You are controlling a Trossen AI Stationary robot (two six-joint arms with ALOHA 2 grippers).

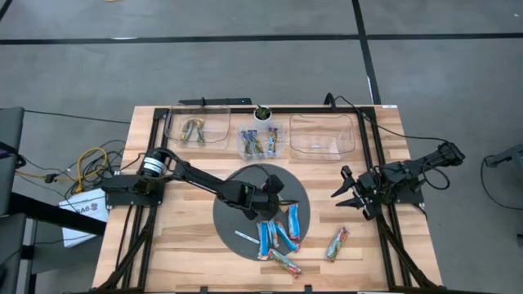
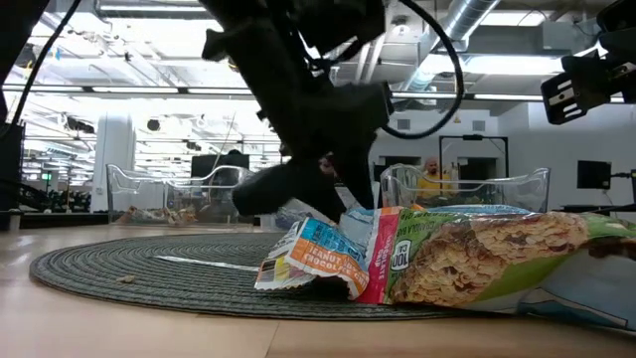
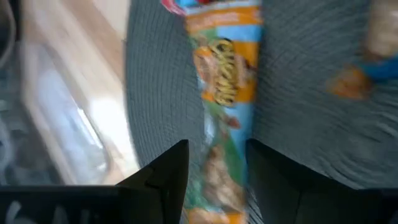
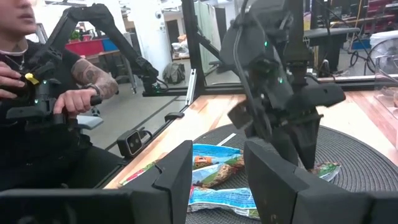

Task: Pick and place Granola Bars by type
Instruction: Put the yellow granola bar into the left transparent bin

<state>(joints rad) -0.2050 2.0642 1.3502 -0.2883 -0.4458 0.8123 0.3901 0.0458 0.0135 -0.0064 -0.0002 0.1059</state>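
Several granola bars lie on the round dark mat (image 1: 233, 192), among them blue ones (image 1: 264, 239) (image 1: 282, 237) and a green-tan one (image 1: 286, 263). One more (image 1: 337, 243) rests on the bare wood to the right of the mat. My left gripper (image 1: 279, 206) slants down over the mat, open. Its fingers (image 3: 168, 174) stand on either side of a bar with an orange, blue and green wrapper (image 3: 224, 93), which lies flat on the mat and runs along them. My right gripper (image 1: 351, 192) waits open at the table's right side, with nothing in it.
Three clear bins stand along the far edge. The left one (image 1: 196, 131) holds green-tan bars, the middle one (image 1: 260, 143) holds blue bars, and the right one (image 1: 323, 135) shows none. A thin white strip (image 1: 245, 238) lies on the mat. A person (image 4: 37, 93) sits beyond the table.
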